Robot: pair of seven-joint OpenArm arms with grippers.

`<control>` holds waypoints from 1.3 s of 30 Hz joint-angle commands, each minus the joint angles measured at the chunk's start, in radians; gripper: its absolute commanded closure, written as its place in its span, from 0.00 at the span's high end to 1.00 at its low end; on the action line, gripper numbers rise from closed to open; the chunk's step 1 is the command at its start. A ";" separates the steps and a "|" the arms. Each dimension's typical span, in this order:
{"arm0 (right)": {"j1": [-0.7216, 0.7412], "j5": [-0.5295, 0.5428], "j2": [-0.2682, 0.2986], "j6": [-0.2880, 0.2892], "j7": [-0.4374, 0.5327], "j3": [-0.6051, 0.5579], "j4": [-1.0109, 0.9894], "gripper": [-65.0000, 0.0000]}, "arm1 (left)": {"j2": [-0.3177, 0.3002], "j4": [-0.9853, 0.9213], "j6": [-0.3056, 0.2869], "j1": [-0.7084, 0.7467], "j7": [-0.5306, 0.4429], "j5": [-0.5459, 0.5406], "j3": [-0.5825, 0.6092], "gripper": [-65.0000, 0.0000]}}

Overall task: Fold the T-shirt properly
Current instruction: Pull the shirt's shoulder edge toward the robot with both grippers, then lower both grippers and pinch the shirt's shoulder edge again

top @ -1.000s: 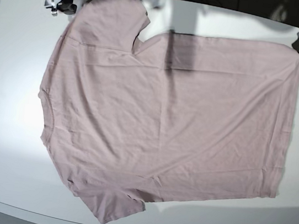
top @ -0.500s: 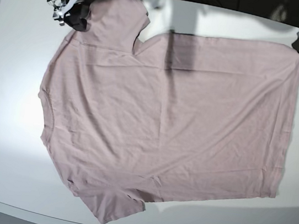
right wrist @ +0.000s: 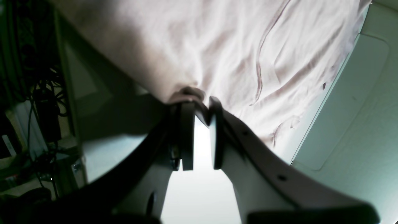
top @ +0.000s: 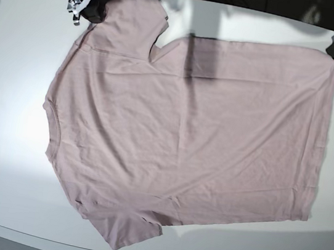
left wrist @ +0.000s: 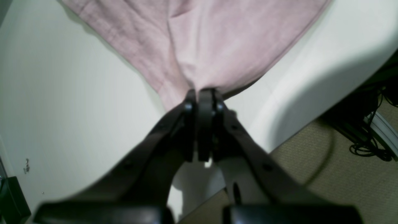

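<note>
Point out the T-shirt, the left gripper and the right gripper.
T-shirt [top: 184, 134], base view, middle of the chest panel.
Left gripper [left wrist: 202, 95], left wrist view, fingers pinched on the hem corner.
Right gripper [right wrist: 200, 107], right wrist view, fingers at the sleeve edge.

A: What colour is the T-shirt [top: 185, 127]?
B: Plain dusty mauve-pink all over, no print or pattern.
A: And what is beneath it?
B: A plain white surface [top: 16, 48].
A: The robot's fingers [left wrist: 203, 124]?
B: Black. Past the surface's edge, a beige floor [left wrist: 342, 174] with black cables.
</note>
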 commanded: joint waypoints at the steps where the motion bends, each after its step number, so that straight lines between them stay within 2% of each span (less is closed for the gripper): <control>1: -0.011 0.008 0.011 0.054 -0.023 0.000 0.001 0.13 | -0.015 0.014 0.011 0.003 -0.016 -0.007 -0.011 0.00; 4: -0.011 0.006 0.014 0.090 -0.048 0.000 0.001 0.12 | -0.015 0.014 0.011 0.003 -0.016 -0.007 -0.011 0.00; 5: -0.011 0.005 0.014 0.090 -0.060 0.000 0.001 0.06 | -0.015 0.014 0.011 0.003 -0.016 -0.007 -0.011 0.00; 6: -0.011 0.006 0.014 0.087 -0.077 0.000 0.001 0.00 | -0.015 0.014 0.011 0.003 -0.016 -0.008 -0.011 0.00; 10: -0.012 0.010 0.014 0.036 -0.160 0.000 0.001 0.00 | -0.015 0.014 0.011 0.003 -0.016 -0.008 -0.011 0.00; 12: -0.018 0.013 0.014 -0.035 -0.229 0.000 0.002 0.00 | -0.015 0.014 0.011 0.003 -0.014 -0.008 -0.011 0.00; 14: -0.031 0.068 0.018 -0.129 -0.311 0.000 0.003 0.00 | -0.014 0.014 0.011 0.003 -0.001 -0.008 -0.011 0.00; 16: -0.055 0.127 0.033 -0.192 -0.346 0.001 0.007 0.00 | -0.014 0.014 0.011 0.004 0.006 -0.008 -0.011 0.00; 21: -0.152 0.216 0.065 -0.369 -0.317 0.009 0.010 0.00 | -0.014 0.014 0.011 0.011 0.006 -0.043 -0.011 0.00; 25: -0.222 0.220 0.066 -0.541 -0.314 0.017 0.029 0.00 | -0.014 0.014 0.011 0.012 0.006 -0.068 -0.012 0.00; 28: -0.261 0.220 0.066 -0.623 -0.315 0.053 0.077 0.00 | -0.014 0.015 0.012 0.011 0.006 -0.072 -0.015 0.00; 30: -0.268 0.245 0.066 -0.639 -0.315 0.094 0.119 0.00 | -0.015 0.015 0.015 0.008 0.006 -0.106 -0.027 0.00; 33: -0.264 0.352 0.066 -0.627 -0.275 0.169 0.185 0.00 | -0.014 0.016 0.015 -0.001 0.006 -0.132 -0.057 0.00; 36: -0.252 0.462 0.066 -0.573 -0.211 0.245 0.229 0.00 | -0.014 0.016 0.016 -0.031 0.011 -0.131 -0.073 0.00; 39: -0.204 0.591 0.064 -0.515 -0.193 0.294 0.234 0.00 | -0.009 0.016 0.018 -0.085 0.030 -0.132 -0.073 0.00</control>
